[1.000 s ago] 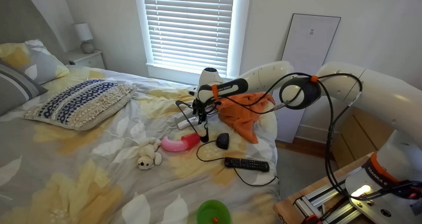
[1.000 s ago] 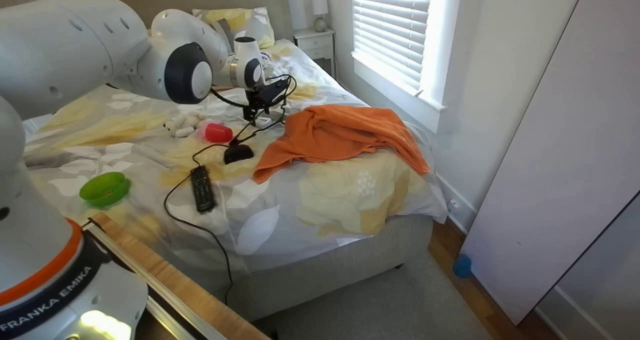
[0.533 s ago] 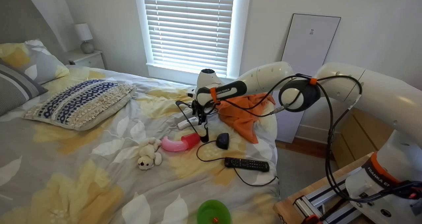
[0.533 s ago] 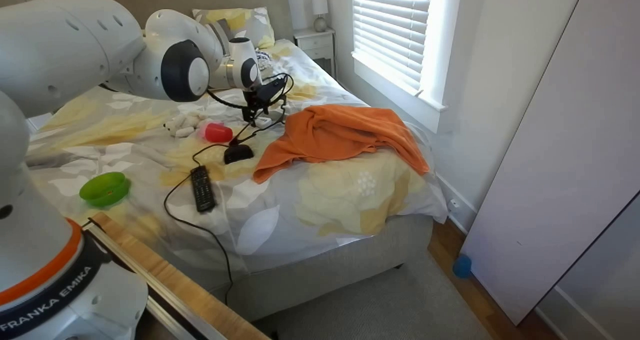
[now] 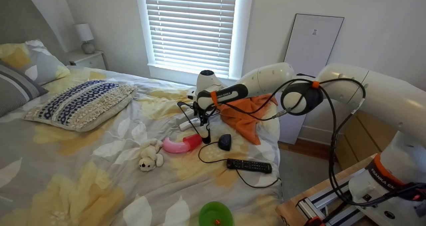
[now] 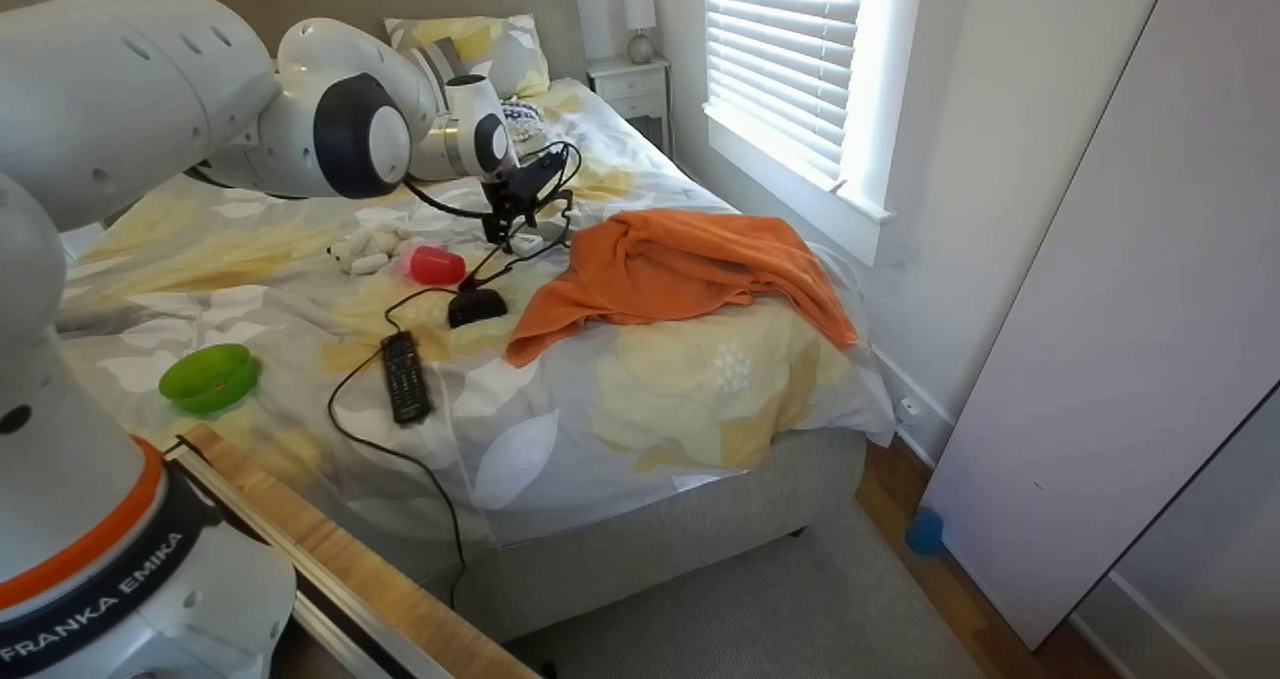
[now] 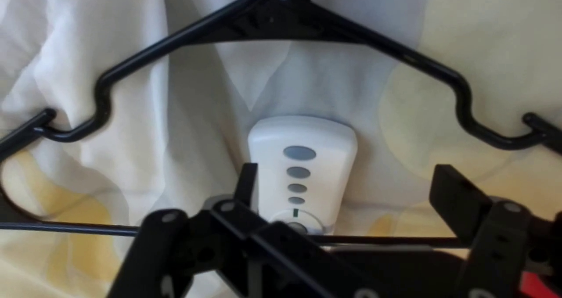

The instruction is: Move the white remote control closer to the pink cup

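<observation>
The white remote control [image 7: 303, 144] with grey oval buttons lies on the bed in the wrist view; it also shows in both exterior views [image 5: 189, 124] [image 6: 526, 244]. My gripper [image 7: 347, 177] is open and empty above it, with the remote between the fingers, nearer the left finger [image 7: 246, 184], which overlaps its edge. The fingers and a bar hide the remote's lower end. The pink cup [image 5: 192, 141] lies on its side near the gripper [image 5: 202, 122], towards the viewer in that exterior view; it also shows in an exterior view [image 6: 437, 265].
A black hanger [image 7: 281, 21] lies around the remote, its bar crossing under the fingers. A pale pink curved piece [image 5: 174, 147] adjoins the cup, beside a plush toy [image 5: 150, 156]. A black dome [image 6: 477, 307], black remote [image 6: 404, 377], green bowl [image 6: 210, 379] and orange cloth [image 6: 680, 269] lie around.
The wrist has shifted slightly left and tilted in both exterior views, while the gripper fingers moved only a little. The remote, cup and hanger have not moved.
</observation>
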Robot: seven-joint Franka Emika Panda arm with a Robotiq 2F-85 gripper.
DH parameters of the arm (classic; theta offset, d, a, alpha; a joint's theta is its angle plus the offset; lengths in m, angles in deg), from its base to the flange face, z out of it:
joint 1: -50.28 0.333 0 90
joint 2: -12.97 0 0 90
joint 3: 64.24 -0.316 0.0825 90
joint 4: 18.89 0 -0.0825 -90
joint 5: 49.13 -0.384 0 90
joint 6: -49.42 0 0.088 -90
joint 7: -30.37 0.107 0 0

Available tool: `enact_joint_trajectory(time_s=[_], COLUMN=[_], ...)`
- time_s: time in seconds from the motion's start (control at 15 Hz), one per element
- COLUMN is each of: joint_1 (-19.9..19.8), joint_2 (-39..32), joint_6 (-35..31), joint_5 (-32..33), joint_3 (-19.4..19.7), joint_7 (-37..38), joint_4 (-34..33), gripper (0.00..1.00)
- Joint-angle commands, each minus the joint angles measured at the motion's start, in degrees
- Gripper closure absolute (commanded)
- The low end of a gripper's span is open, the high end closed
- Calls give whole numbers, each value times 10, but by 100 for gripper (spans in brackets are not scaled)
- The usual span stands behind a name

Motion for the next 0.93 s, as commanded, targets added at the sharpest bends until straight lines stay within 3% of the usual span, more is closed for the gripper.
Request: enact_joint_trajectory(time_s=[0.0, 0.07, 0.13, 0.2, 0.67, 0.87], joint_1=[19, 22, 25, 27, 26, 24], joint_2=[-1, -1, -1, -1, -6, -9], joint_6=[12, 17, 17, 16, 14, 0], joint_5=[23, 27, 30, 31, 20, 14], joint_3=[23, 26, 28, 28, 19, 19], joint_7=[22, 22, 25, 31, 91, 135], joint_4=[-4, -6, -7, -8, -31, -44], gripper=[0, 0, 25, 27, 82, 100])
